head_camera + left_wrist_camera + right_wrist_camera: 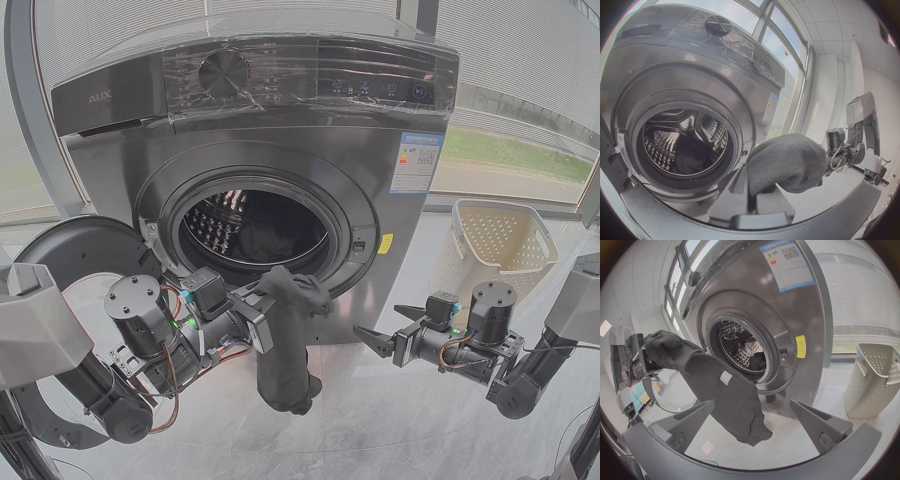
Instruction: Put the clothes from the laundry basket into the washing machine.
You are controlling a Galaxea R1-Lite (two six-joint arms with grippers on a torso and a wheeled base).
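The left gripper (265,292) is clamped on a dark grey garment (284,356) that hangs just below the open mouth of the washing machine (250,144), with 1 dark piece (275,234) inside the drum (212,228). Right of it, the right gripper (379,320) hovers, jaws apart; the cream laundry basket (465,262) stands farther right.

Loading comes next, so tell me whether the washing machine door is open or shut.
Open. The door stands swung aside to the robot's left, and the drum is exposed, its perforated metal wall in plain sight.
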